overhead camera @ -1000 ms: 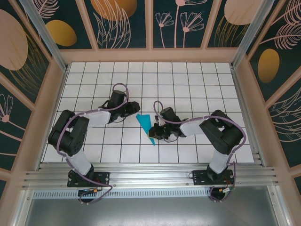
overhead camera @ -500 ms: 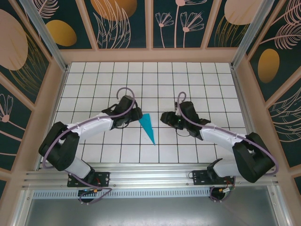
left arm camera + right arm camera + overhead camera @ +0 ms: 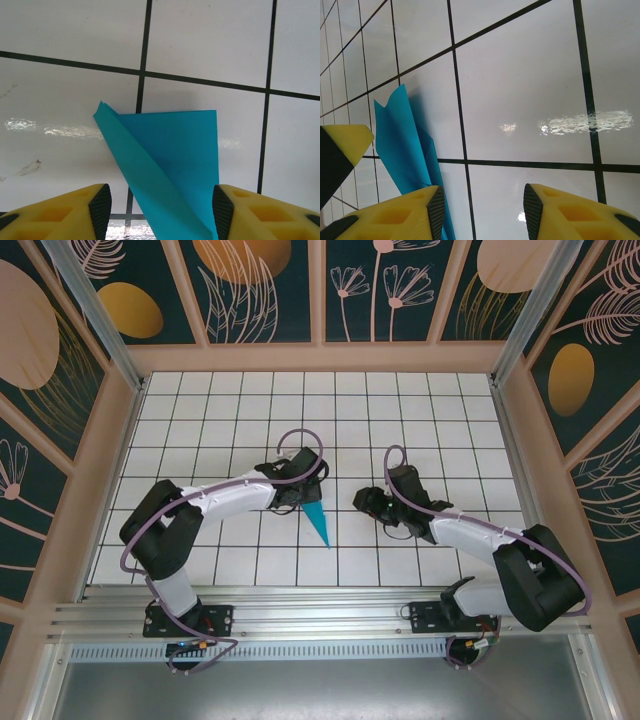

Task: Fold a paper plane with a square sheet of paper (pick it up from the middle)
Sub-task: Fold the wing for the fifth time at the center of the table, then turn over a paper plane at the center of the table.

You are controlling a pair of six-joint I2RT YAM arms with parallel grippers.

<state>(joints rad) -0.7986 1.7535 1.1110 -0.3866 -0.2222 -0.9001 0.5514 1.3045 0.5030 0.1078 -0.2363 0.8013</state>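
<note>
1. At the left of the top view, the left arm (image 3: 215, 502) is stretched across the white gridded table (image 3: 420, 410) toward its middle.
2. The left gripper (image 3: 303, 494) is set low over the wide end of the paper plane (image 3: 318, 524). In the left wrist view its yellow fingers (image 3: 55, 212) are seen spread apart, with the teal paper running down between them. Whether either pad touches the paper cannot be told.
3. The paper plane is laid flat on the table near its middle as a narrow teal dart, with its point turned toward the near edge. A folded flap is seen along one long side in the left wrist view.
4. The right gripper (image 3: 364, 502) is placed near the plane's right side, apart from it. In the right wrist view its jaws are seen apart over bare tile, with the plane lying off to the left of them.
</note>
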